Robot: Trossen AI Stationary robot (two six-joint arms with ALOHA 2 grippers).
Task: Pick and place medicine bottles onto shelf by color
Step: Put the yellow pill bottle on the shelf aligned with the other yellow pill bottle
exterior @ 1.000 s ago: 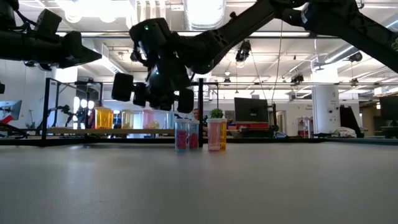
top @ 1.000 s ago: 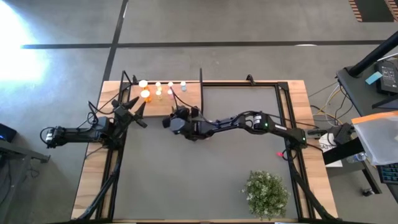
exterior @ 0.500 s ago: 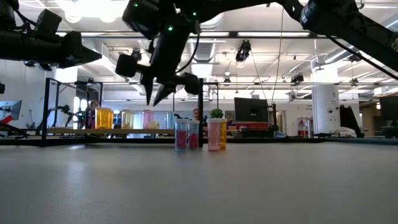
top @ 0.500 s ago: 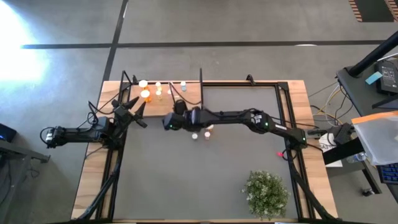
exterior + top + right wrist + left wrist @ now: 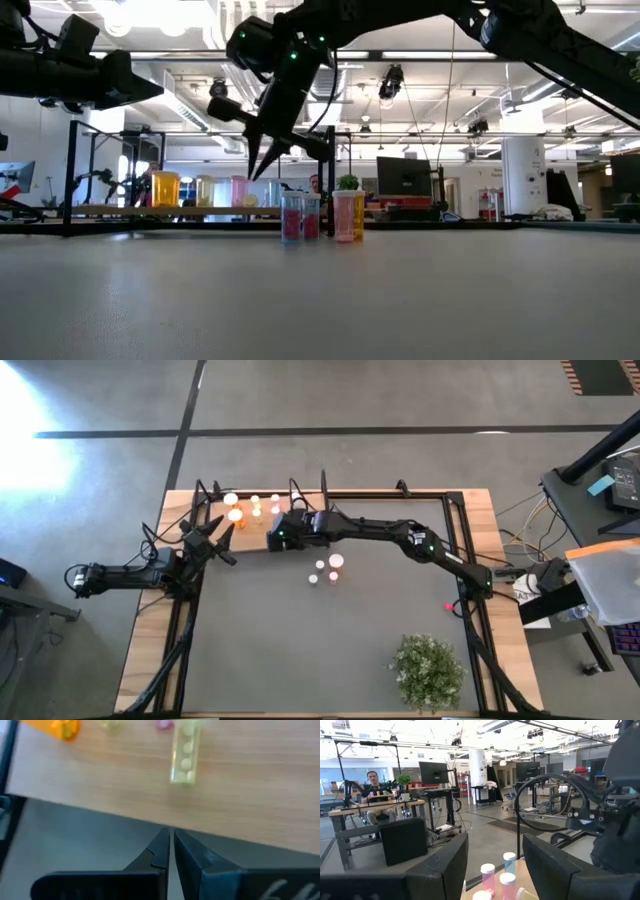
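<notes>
Right gripper (image 5: 170, 851) hovers pinched shut and empty at the shelf (image 5: 260, 795) edge — a yellow-green bottle (image 5: 185, 757) just ahead, four bottles (image 5: 326, 569) behind; a careless swing could topple it.

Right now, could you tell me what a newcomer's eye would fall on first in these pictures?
Probably the right arm stretched across the table, its end effector shut and empty at the edge of the shelf. Next, the row of coloured medicine bottles on that shelf, and four more bottles standing on the dark mat. The green plant fills the near right corner.
</notes>
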